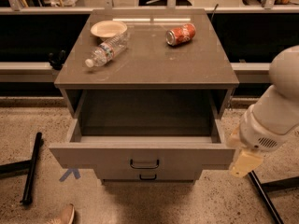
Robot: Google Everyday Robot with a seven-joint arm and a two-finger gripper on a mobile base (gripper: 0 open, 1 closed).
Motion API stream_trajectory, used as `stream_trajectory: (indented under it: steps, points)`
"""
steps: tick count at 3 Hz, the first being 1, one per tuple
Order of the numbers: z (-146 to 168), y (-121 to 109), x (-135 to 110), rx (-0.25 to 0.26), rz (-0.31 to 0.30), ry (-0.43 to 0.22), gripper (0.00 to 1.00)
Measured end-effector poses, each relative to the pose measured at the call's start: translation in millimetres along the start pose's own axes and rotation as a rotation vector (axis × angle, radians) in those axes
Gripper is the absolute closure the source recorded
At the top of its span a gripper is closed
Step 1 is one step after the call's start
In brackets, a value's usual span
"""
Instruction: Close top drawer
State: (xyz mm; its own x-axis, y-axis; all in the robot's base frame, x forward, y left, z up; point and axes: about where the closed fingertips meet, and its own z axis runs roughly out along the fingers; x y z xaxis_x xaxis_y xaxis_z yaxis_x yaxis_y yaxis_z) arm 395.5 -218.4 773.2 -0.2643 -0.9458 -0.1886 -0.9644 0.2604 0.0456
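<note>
Top drawer [142, 155] pulled well out, flat front toward the camera, dark pull handle [144, 164] at the middle of the front

Pincer [244, 163], beige, at the end of a white arm [275, 115], just beside the right front corner of the top drawer, level with its front; contact not discernible; spread or pressed together, impossible to tell

Above and behind the top drawer, grey-brown tabletop [154, 64] bearing a pale bowl [108, 29] far back left, a clear plastic bottle [106, 49] on its side nearer on the left, and a red drink can [181, 34] on its side back right

Directly below the top drawer, a narrower lower drawer [147, 175] with a similar handle

Left of the top drawer, on the speckled floor, a blue tape mark [69, 174] and a black bar [32, 167]
</note>
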Motion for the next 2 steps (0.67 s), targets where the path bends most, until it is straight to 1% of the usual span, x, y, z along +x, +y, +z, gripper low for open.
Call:
stream_trajectory:
  steps: [1, 2]
  points:
    - [48.9, 11.6, 4.7, -0.062, -0.014, 0.037, 0.65]
    - [109.2, 14.6, 2.0, -0.097, -0.024, 0.114, 0.96]
